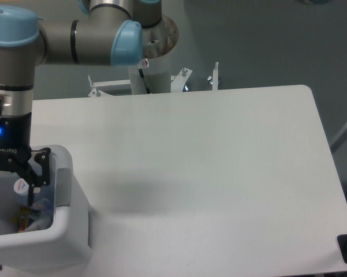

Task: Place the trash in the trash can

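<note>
Two pieces of trash, a yellow-orange wrapper and the crushed clear bottle (pixel 32 199), lie inside the trash can (pixel 63 231) at the lower left of the frame, the bottle's white cap up near the rim. Directly over it hangs the gripper (pixel 16 173), its fingers spread with nothing between them. Judged from this, the drop is done; the next move is a straight lift clear of the bin's rim.

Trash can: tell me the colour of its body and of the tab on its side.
The trash can is white; its tab is grey, seen in the fixed camera view.
</note>
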{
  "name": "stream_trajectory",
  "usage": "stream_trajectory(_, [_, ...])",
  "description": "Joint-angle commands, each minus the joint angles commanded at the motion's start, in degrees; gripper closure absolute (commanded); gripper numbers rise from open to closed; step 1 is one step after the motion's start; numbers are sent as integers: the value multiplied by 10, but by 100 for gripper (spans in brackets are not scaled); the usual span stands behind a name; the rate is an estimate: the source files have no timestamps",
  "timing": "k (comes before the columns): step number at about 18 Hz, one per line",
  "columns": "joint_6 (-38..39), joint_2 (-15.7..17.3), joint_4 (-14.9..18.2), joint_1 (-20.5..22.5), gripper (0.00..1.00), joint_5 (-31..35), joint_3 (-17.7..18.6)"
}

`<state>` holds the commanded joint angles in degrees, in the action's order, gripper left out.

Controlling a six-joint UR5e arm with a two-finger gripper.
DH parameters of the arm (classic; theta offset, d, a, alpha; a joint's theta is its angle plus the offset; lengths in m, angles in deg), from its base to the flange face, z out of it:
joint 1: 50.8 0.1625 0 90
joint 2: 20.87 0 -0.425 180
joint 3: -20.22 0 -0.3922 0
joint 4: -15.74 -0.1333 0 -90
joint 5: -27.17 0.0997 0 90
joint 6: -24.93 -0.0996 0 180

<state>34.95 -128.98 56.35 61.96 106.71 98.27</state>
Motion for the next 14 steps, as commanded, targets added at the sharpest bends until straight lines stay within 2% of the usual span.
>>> stream_trajectory(5, [-3, 14, 3, 69, 0, 4, -8])
stream_trajectory(9, [-6, 25, 3, 119, 0, 51, -11])
stream_trajectory(11, [-51, 23, 5, 143, 0, 60, -14])
stream_trajectory(14, [-97, 22, 10, 155, 0, 80, -5])
